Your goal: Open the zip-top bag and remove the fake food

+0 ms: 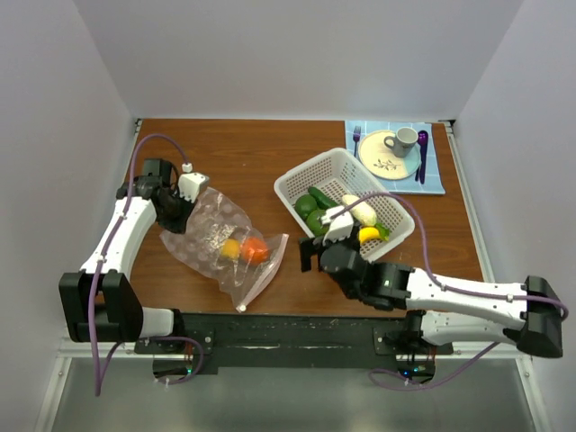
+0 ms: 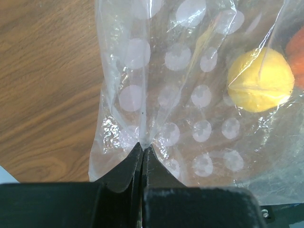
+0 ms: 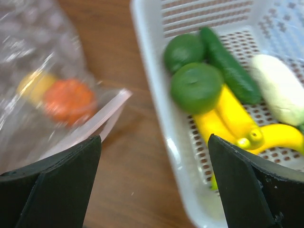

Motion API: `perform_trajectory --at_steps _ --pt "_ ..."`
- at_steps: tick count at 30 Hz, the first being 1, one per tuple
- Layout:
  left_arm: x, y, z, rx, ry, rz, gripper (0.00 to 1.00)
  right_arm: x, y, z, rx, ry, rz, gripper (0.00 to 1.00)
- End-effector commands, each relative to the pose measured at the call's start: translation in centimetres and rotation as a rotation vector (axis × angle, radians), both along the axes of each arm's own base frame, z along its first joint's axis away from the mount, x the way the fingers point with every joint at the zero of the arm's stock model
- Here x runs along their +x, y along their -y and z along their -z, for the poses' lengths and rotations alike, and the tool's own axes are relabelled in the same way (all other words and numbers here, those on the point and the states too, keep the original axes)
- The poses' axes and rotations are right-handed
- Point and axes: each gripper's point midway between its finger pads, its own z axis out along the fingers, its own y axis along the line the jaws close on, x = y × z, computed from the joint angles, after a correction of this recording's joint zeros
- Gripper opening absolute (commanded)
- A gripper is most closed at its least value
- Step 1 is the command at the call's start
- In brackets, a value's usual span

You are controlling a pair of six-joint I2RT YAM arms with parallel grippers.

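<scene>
Standing by the desk [image 1: 243, 148], I'd say everything turns on how the zip-top bag [image 1: 214, 232] lies. Its long axis runs on a slant, from the far left down toward the near middle. The left gripper [image 1: 183, 209] is clamped tight on the sealed far end, a pleat of clear plastic pinched between its closed jaws. The mouth, with its pinkish zip strip [image 1: 266, 272], points the other way, toward the right arm.

The right gripper [image 1: 312, 252] hangs with its jaws spread wide and nothing between them. It is high over bare wood between the bag's mouth and the white basket [image 1: 297, 175], with the strip just off to its left. So the right arm is plainly the nearer one to the opening.

Two pieces of fake food [image 1: 255, 250] sit in the bag close behind the strip, a yellow one [image 3: 35, 83] and an orange-red one [image 3: 69, 99] touching it. Limes [image 3: 196, 87], a cucumber [image 3: 228, 66], bananas [image 3: 232, 114] and a white piece [image 3: 280, 88] lie in the basket. My guess is that the next reach goes leftward in through the mouth, with the orange-red piece first in line.
</scene>
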Motion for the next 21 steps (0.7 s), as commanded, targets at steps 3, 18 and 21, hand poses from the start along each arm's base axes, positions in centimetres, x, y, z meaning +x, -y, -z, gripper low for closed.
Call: perform_trajectory --at_steps 3,18,21 --pt "0.6 -0.1 0.0 0.005 0.036 -0.022 0.00 -4.0 -4.5 1.1 -0.055 0.068 -0.209 0.98" --pt "0.5 -2.6 -2.4 0.145 0.103 -0.040 0.80 -4.7 -10.6 8.9 -0.240 0.034 -0.342 0.93" --pt "0.6 -1.7 -4.5 0.101 0.123 -0.003 0.80 -4.5 -11.4 8.8 -0.234 0.043 -0.346 0.92"
